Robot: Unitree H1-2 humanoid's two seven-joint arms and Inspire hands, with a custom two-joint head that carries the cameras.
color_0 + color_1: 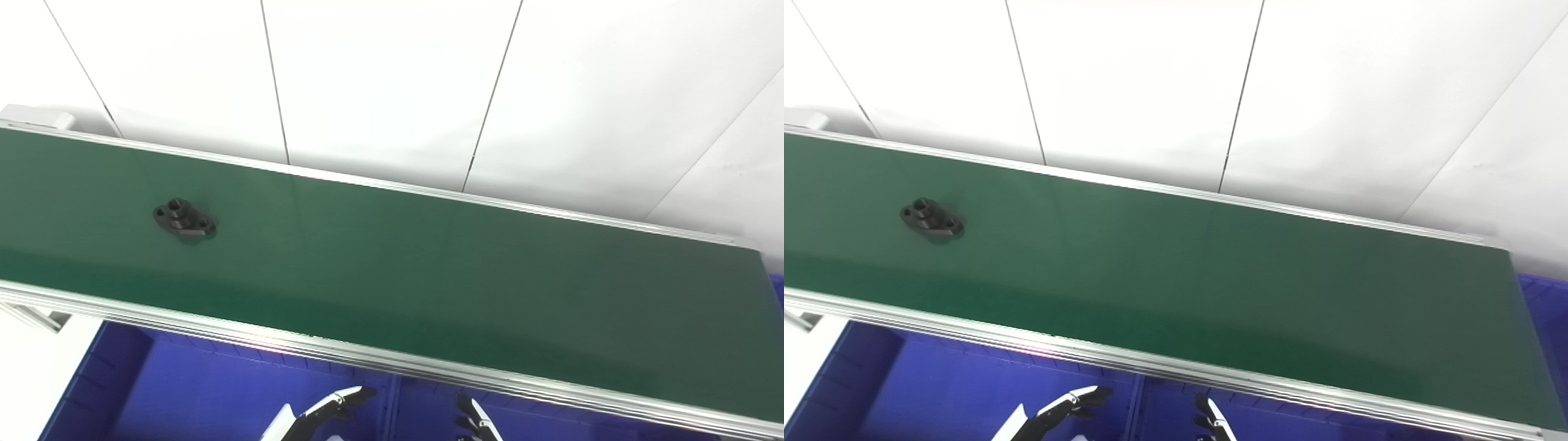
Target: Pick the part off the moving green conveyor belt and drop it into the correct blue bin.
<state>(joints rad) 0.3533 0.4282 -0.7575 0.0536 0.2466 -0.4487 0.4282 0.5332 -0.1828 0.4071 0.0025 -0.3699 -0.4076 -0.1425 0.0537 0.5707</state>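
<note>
Both hands (324, 410) (474, 419) over blue bins (184, 392); part (183, 220) on belt (429, 269).

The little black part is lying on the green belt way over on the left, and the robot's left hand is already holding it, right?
Not quite. The black part does lie on the green belt far to the left, but no hand holds it. The left eye view shows the left hand low at the picture's bottom edge over the blue bin, well apart from the part and holding nothing.

Behind everything you see a white panelled wall (380, 79) (thin dark seams run down it). A grey box (37, 116) sits far left.
</note>
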